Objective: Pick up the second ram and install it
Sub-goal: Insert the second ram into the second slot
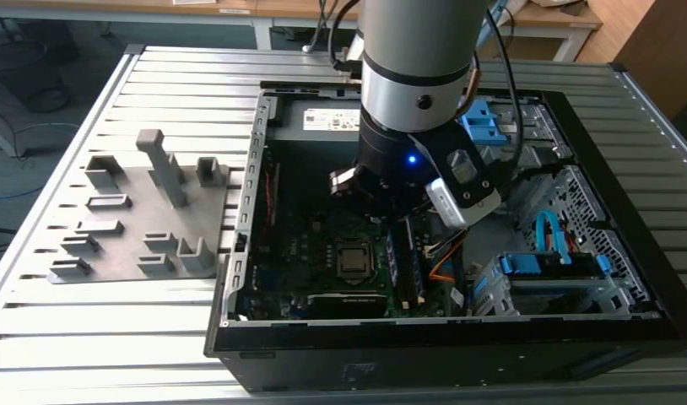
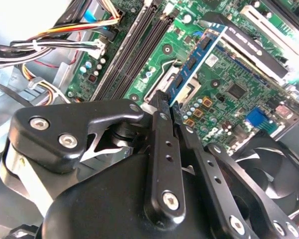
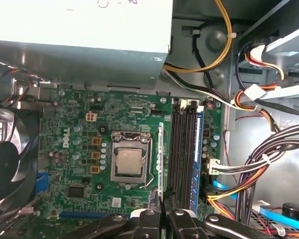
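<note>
Inside the case (image 1: 434,354) on the bench (image 1: 152,84), jaws of the gripper (image 2: 164,102) pinch the second ram (image 2: 202,52) on edge; keep it parallel to the slots (image 3: 182,149), 3 o'clock of the processor socket (image 1: 352,257) in the exterior view.

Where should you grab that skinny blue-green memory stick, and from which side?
Pinch the second ram by its two flat faces, coming from above the motherboard. It is thin and stands edge-on beside the slots, so this probably leaves its slot-side edge free. The gripper pinches its faces like that.
</note>
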Robot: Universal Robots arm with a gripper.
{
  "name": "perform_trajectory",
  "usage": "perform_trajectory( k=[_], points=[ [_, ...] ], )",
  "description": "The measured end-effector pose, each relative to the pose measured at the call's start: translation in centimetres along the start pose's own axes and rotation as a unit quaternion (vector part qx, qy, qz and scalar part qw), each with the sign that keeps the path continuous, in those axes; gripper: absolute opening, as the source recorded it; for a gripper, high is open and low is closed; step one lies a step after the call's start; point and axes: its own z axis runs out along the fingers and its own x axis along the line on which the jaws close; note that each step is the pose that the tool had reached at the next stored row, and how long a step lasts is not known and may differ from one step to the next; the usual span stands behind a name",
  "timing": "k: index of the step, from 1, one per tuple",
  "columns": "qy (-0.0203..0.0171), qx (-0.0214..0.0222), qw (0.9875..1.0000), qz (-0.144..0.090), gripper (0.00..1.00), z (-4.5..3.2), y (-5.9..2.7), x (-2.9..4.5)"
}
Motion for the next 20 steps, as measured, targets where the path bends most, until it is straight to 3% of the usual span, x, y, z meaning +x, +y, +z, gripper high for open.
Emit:
perform_trajectory(
  k=[20],
  points=[
    [0.0002, 0.0022, 0.9988, 0.049, 0.14, 0.0, 0.0, -0.01]
  ],
)
